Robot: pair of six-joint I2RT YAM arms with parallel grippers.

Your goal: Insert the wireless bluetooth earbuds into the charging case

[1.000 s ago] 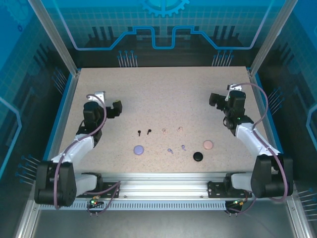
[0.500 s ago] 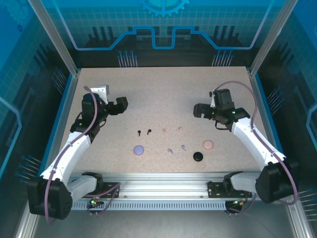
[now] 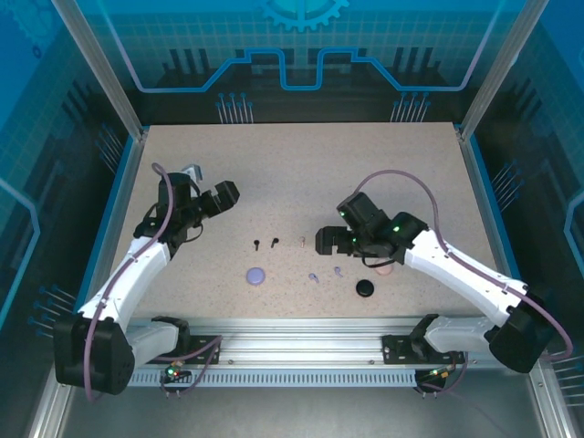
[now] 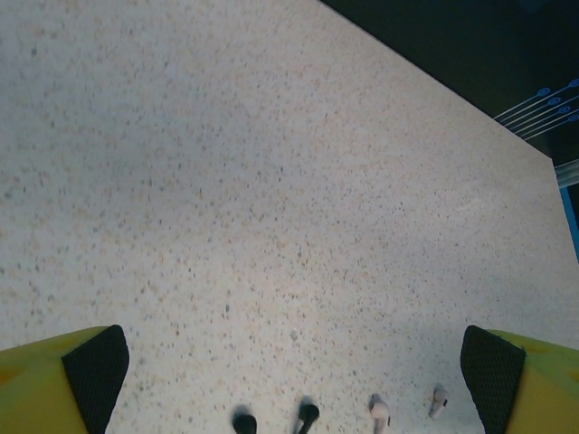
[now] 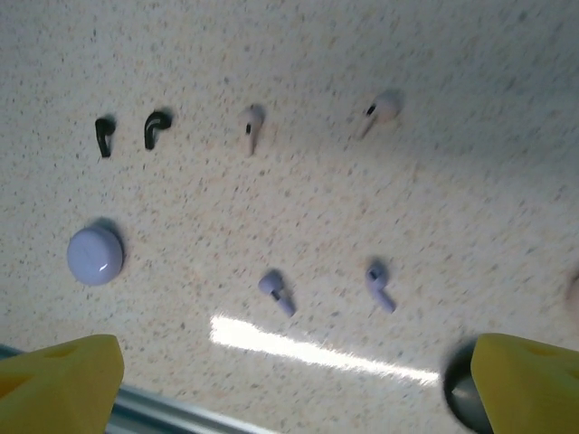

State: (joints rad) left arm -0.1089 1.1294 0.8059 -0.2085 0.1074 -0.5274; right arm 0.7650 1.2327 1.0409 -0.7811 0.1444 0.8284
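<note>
Right gripper (image 3: 327,240) hovers with jaws wide apart, lilac earbuds (image 5: 277,291) just ahead of its fingertips. Left gripper (image 3: 225,193), likewise spread, faces black earbuds (image 4: 307,415) ahead.

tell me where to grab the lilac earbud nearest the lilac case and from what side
Grip the lilac earbud across its stem, just behind the bulb, coming straight down from above. It lies flat on the table, bulb toward the lilac case and stem slanting away, so closing across that slant probably catches its narrowest, straightest part.
</note>
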